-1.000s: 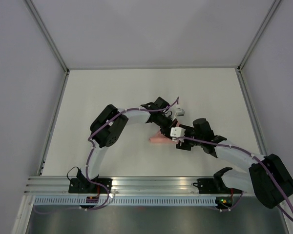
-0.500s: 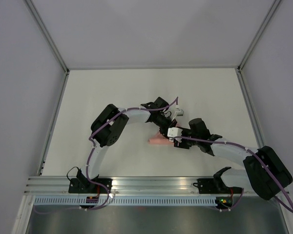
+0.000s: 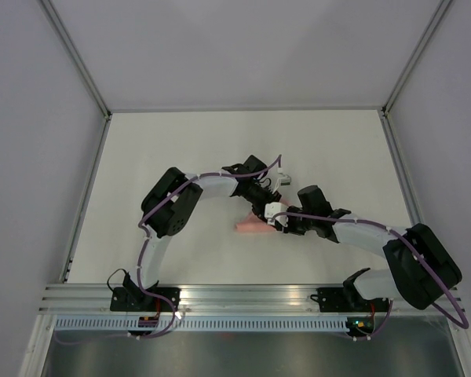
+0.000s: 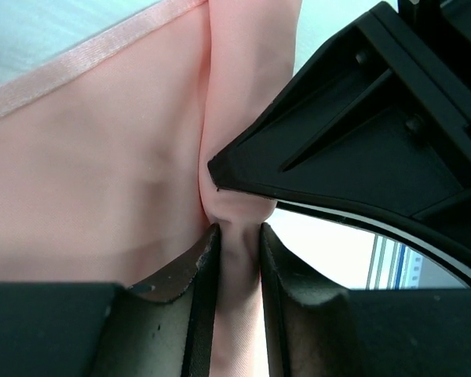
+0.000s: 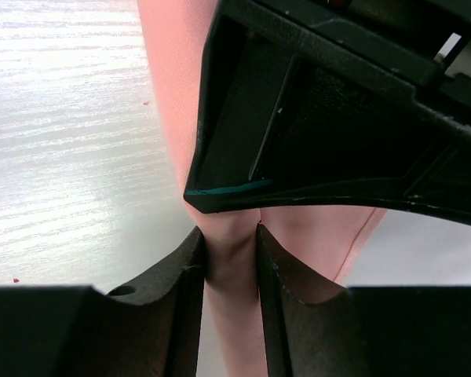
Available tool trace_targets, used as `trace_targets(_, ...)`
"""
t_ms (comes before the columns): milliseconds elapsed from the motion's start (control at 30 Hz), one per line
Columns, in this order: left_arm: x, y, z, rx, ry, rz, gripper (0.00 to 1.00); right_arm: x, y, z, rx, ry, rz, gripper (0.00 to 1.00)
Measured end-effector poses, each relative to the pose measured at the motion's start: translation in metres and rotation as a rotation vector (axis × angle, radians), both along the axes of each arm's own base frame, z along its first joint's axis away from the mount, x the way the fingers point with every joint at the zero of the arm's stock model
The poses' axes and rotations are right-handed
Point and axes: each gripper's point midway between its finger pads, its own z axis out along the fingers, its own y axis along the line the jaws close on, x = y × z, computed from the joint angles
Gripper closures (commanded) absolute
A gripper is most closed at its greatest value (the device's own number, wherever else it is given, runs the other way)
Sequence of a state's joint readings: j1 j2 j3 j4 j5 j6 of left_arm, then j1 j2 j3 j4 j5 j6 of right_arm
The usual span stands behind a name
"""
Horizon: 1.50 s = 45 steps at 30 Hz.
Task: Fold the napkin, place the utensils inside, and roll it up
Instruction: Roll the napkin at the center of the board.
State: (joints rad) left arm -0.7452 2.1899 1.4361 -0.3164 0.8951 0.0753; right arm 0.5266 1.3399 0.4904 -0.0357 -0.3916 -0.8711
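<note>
From my console the white table [image 3: 180,157] filled the middle of the overhead view, with pale grey walls [image 3: 31,173] on three sides and an aluminium rail [image 3: 243,294] along the near edge where both arms were bolted. The wood-grain sheen of the tabletop showed on the right wrist camera.

The napkin [image 3: 250,226] lay near the table's centre as a short pink bundle. Its long axis ran roughly left to right, its free end pointing left, and its other end was hidden under the two wrists. A stitched hem [image 4: 86,55] crossed the left wrist view.

The left gripper [image 4: 237,232] had its fingers narrow, pinching a raised ridge of the napkin that filled the gap. The right gripper [image 5: 228,229] met it nose to nose, its fingers also narrow and pressed on the same ridge of cloth.
</note>
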Motion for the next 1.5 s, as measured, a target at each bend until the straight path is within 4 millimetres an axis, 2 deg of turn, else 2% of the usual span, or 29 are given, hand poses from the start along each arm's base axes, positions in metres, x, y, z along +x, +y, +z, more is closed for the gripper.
trace_targets(233,0.005,0.015,0.002,0.028,0.011,0.064,0.65,0.002,0.004,-0.001,-0.004,0.059,0.020,0.73)
trace_targets(533,0.015,0.029,0.021,0.014,-0.004,0.140,0.65,0.006,0.004,-0.003,-0.008,0.171,0.044,0.76)
trace_targets(700,0.026,0.042,0.045,-0.026,-0.052,0.237,0.66,0.012,0.005,-0.004,-0.018,0.274,0.056,0.77)
trace_targets(867,0.047,0.062,0.082,-0.105,-0.208,0.395,0.69,0.018,0.004,-0.003,-0.008,0.393,0.063,0.77)
trace_targets(933,0.048,0.068,0.098,-0.168,-0.274,0.454,0.69,0.020,0.003,-0.003,0.000,0.454,0.066,0.77)
trace_targets(1067,0.040,0.079,0.119,-0.295,-0.368,0.540,0.68,0.024,0.002,-0.004,0.023,0.586,0.070,0.77)
trace_targets(1133,0.035,0.085,0.116,-0.328,-0.406,0.581,0.68,0.024,0.002,-0.003,0.040,0.653,0.069,0.77)
trace_targets(1233,0.027,0.090,0.101,-0.332,-0.461,0.633,0.67,0.024,0.001,-0.002,0.059,0.727,0.065,0.77)
trace_targets(1333,0.013,0.079,0.091,-0.306,-0.569,0.621,0.64,0.022,-0.001,-0.002,0.067,0.783,0.056,0.77)
trace_targets(1500,-0.016,0.042,0.104,-0.343,-0.861,0.498,0.54,0.014,-0.004,-0.002,0.070,0.861,0.040,0.77)
